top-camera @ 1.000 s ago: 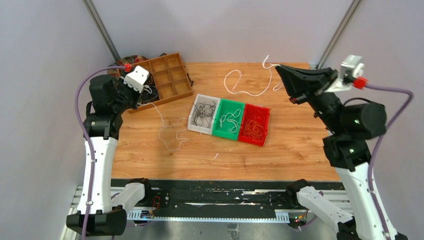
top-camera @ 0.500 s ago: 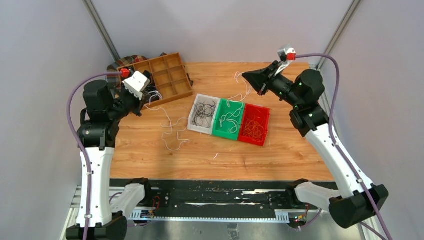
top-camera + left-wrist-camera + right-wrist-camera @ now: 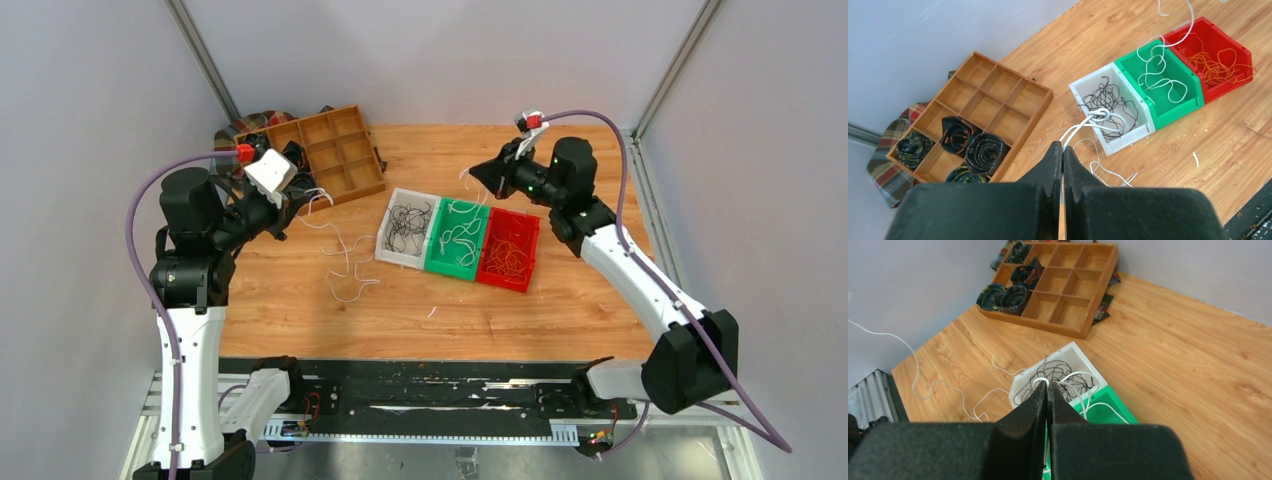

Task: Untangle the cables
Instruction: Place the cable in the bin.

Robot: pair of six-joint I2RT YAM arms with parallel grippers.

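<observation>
Now the left gripper (image 3: 1062,150) has its jaws pressed together on a white cable (image 3: 1098,117), whose strands leave the fingertips and run to a knotted loop seen over the white bin (image 3: 1128,140). From above, that cable trails down onto the worktop (image 3: 560,300) and lies in loose curls just left of the white bin, toward the left edge. The right gripper (image 3: 1047,387) is likewise clamped tight, pinching white strands (image 3: 1066,382) that hang over the green bin (image 3: 452,270). Three bins sit touching in a row at the middle of the worktop: the white one holds black cables (image 3: 405,225), the green one white cables (image 3: 460,238), and the red bin (image 3: 503,283) orange cables (image 3: 508,255). A wooden divided tray (image 3: 345,195) lies at the far left corner, with dark rolls (image 3: 970,147) in some compartments and a plaid cloth (image 3: 888,160) under it
</observation>
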